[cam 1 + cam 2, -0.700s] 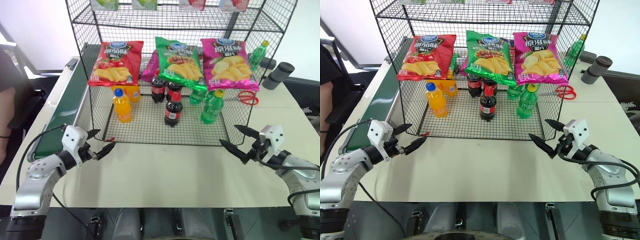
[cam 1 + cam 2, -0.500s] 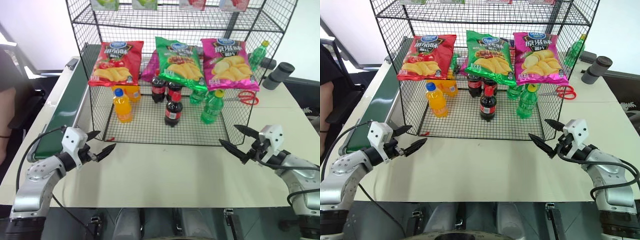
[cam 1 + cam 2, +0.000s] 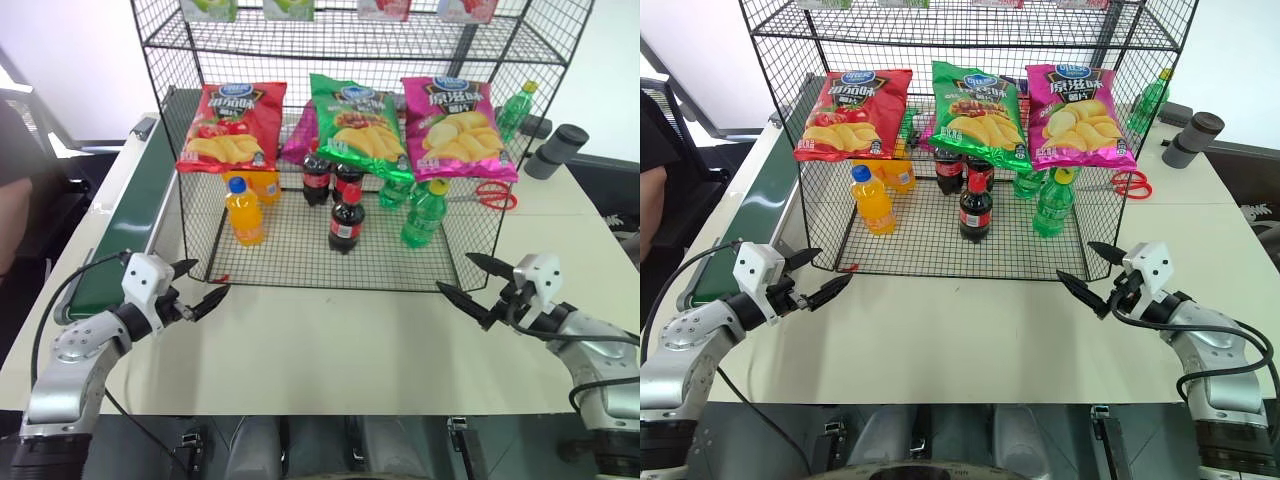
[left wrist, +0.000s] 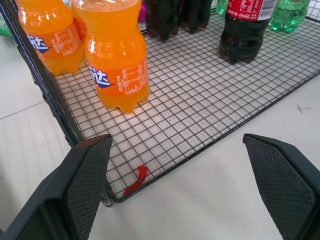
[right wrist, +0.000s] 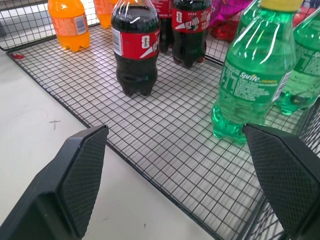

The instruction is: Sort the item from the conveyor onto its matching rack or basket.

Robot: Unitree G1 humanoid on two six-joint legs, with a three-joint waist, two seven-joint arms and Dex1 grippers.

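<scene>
Nearest you, both grippers hovered low over the bare white surface (image 3: 330, 340), each with its jaws spread wide and nothing between them. The left gripper (image 3: 200, 287) sat by the rack's front left corner, just beside the near end of the conveyor (image 3: 125, 225); the right gripper (image 3: 472, 285) sat by the front right corner, angled in toward the middle.

Beyond them, inside the black wire rack (image 3: 320, 262), the front cola bottle (image 3: 347, 218) stood upright on the grid floor, its long axis vertical, roughly midway between your 2 grippers. In the right wrist view it stood ahead of those jaws and clear of its neighbours, so I judged neither arm much nearer. 2 more cola bottles (image 3: 330, 178) stood behind it under the green chip bag (image 3: 358, 125), with the orange-drink bottles (image 3: 245, 212) toward the conveyor side and the green bottles (image 3: 425, 212) toward the other.

The visible stretch of belt carried no item, so you appeared to have the bottle still to sort, and I judged a reach was still due.
</scene>
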